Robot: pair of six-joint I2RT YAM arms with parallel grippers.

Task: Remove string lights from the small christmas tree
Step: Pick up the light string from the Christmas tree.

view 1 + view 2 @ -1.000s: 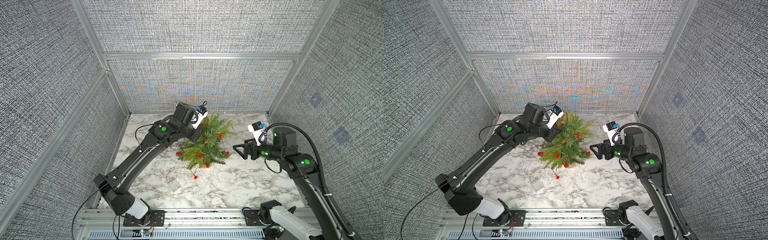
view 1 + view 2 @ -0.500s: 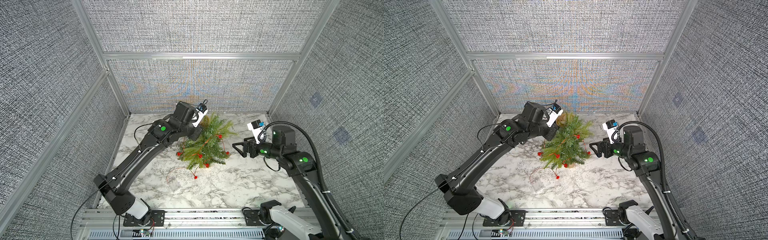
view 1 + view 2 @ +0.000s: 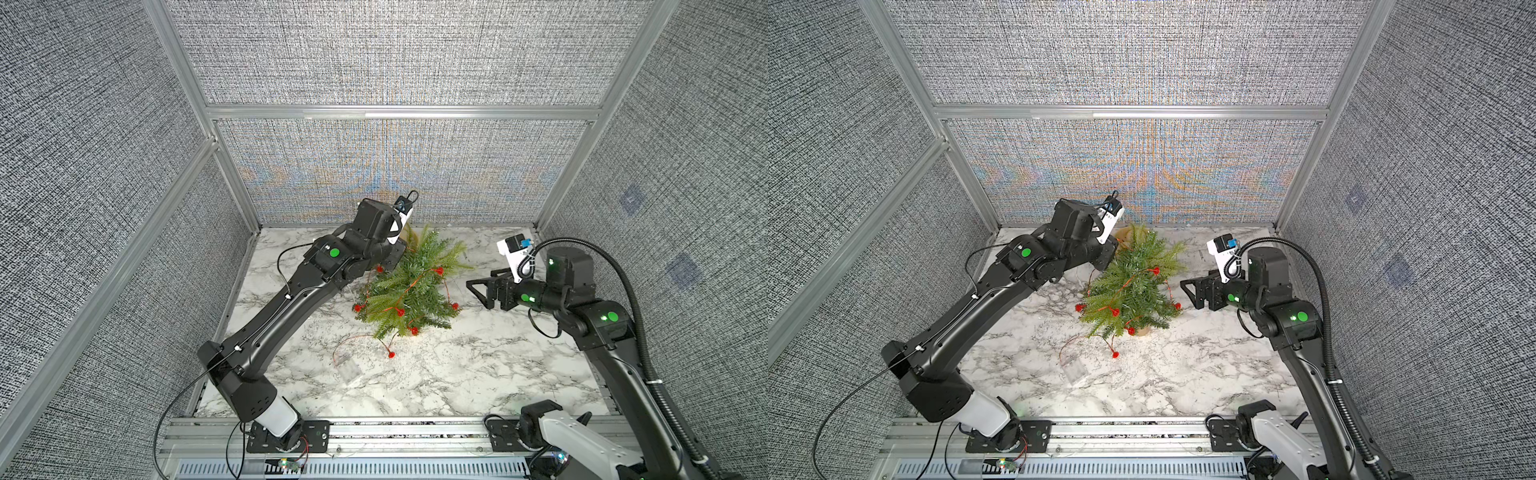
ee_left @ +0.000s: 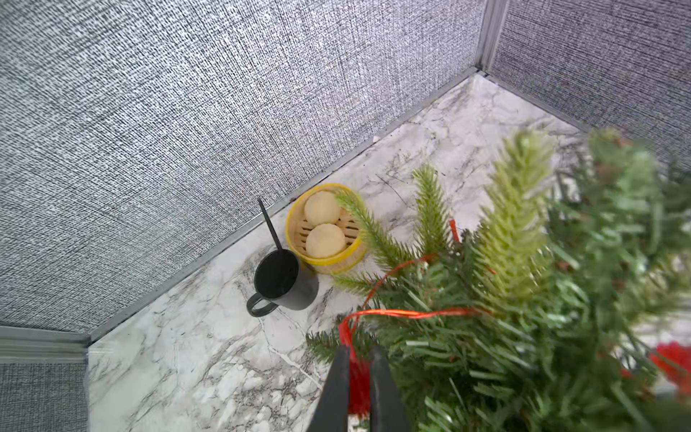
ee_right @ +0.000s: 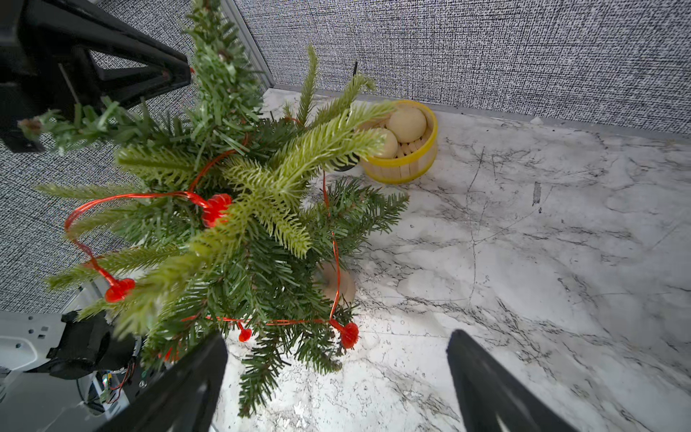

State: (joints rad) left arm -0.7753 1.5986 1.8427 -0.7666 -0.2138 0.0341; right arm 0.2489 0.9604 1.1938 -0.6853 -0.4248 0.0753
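The marble tabletop (image 3: pixel 478 374) fills the floor of the grey-walled cell. The left arm (image 3: pixel 291 307) stretches across it to the small christmas tree (image 3: pixel 409 286), and the right arm (image 3: pixel 602 324) bends in toward the tree from the opposite side. The tree stands on its pale base, roughly mid-tabletop and nearer the back wall. The right claw (image 5: pixel 338 336) hangs just beside the tree, fingers spread wide and holding nothing. The left claw (image 4: pixel 359 351) sits at the tree's upper fronds, fingers pressed almost together, pinching a red piece of the string lights (image 3: pixel 400 311). Behind the tree, against the back wall, sits a yellow-rimmed steamer basket (image 4: pixel 336 264) with two pale buns, and a black mug (image 4: pixel 303 291) with a thin stick in it touches the basket. The lights' wire loops around the tree's fronds, and a loose tail trails off the tree onto the tabletop. It ends in a clear battery box (image 3: pixel 348 369) lying in front of the tree.
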